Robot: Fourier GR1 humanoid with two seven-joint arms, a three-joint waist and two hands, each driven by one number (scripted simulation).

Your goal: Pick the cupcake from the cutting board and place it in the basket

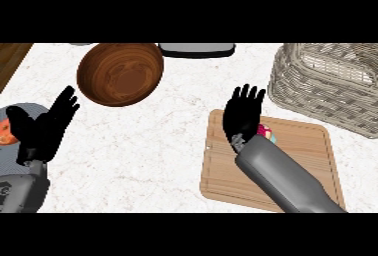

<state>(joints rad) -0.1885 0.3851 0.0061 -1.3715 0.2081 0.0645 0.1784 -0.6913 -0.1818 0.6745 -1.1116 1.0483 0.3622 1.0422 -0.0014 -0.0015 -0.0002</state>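
Note:
A wooden cutting board (306,155) lies on the white marble counter at the lower right. The cupcake (266,133) sits on the board's upper left part; only a sliver of pink and pale blue shows past my right wrist. My right hand (242,116) hovers over the board's far left corner, fingers straight and spread, open and holding nothing. The wicker basket (325,80) stands at the upper right, just beyond the board. My left hand (43,127) rests open at the left edge, fingers up.
A round brown wooden bowl (120,73) sits at the upper middle left. A dark flat tray (196,49) lies at the top edge. A grey plate (15,112) with an orange-red item (6,132) shows at the far left, partly behind my left hand.

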